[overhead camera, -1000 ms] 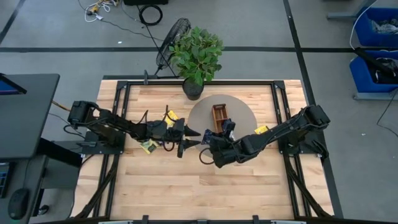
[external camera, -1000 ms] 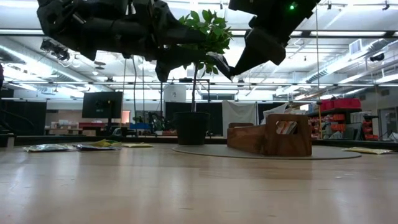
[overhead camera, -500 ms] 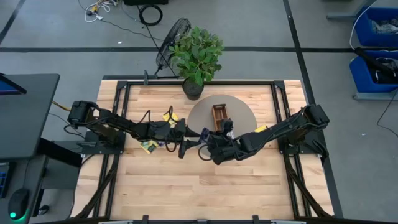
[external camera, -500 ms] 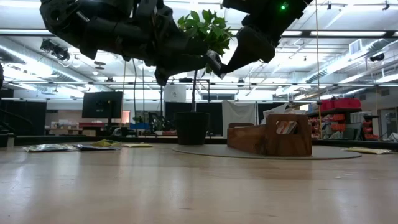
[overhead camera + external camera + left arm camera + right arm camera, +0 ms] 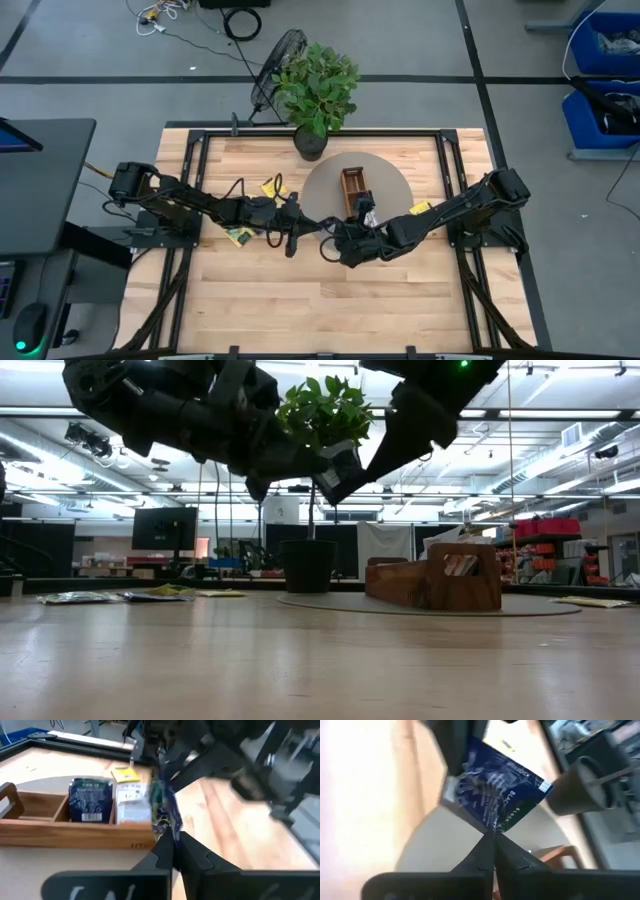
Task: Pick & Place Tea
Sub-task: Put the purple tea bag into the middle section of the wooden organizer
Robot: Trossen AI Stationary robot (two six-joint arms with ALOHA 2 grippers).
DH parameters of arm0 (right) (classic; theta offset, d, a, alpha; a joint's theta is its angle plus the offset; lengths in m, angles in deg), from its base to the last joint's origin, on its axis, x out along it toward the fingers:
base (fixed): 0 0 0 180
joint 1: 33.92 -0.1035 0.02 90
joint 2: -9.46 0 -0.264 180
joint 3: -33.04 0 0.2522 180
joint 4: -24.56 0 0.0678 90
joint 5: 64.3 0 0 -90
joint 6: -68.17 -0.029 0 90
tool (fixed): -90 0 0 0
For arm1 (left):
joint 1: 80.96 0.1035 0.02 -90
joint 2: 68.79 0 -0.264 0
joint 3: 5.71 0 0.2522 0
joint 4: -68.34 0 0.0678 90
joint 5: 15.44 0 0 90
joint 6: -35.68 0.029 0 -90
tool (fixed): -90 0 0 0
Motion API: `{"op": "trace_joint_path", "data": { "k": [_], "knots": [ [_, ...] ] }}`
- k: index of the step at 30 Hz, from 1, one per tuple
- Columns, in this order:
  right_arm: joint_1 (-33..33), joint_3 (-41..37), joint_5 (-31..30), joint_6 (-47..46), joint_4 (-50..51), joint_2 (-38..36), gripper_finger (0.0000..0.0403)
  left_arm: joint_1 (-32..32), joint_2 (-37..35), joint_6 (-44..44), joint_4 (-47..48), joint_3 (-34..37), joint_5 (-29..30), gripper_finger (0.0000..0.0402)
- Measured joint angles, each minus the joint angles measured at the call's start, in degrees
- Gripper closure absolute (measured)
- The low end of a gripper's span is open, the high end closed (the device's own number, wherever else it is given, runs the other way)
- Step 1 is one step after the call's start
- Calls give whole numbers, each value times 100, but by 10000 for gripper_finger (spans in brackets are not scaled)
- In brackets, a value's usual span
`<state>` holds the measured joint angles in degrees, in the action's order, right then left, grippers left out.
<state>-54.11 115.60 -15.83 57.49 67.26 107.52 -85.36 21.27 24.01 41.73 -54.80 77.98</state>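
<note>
The tea sachet (dark navy) hung in the air above the counter's middle, between both arms; right fingers and left fingers were both clenched on its edges.

Overhead, table-level and two close wrist views, all sharing the tray.

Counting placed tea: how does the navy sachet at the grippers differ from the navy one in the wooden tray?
The held navy sachet is up in the air; the tray navy sachet stands on edge in a compartment of the wooden tray. The held one is pinched by the right gripper and the left gripper; no gripper touches the tray one. Both are flat, dark navy squares.
</note>
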Motion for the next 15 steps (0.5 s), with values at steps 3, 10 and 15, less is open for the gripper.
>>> {"op": "trace_joint_path", "data": {
  "k": [3,10,15],
  "knots": [
    [-76,0,258,-288,180,-2,372,-23,0,116,104,37,34,391],
    [-275,0,400,-877,669,-74,295,-166,0,645,73,173,43,389],
    [-336,0,425,-798,410,-202,247,-416,0,1101,27,201,-157,391]
  ]
}}
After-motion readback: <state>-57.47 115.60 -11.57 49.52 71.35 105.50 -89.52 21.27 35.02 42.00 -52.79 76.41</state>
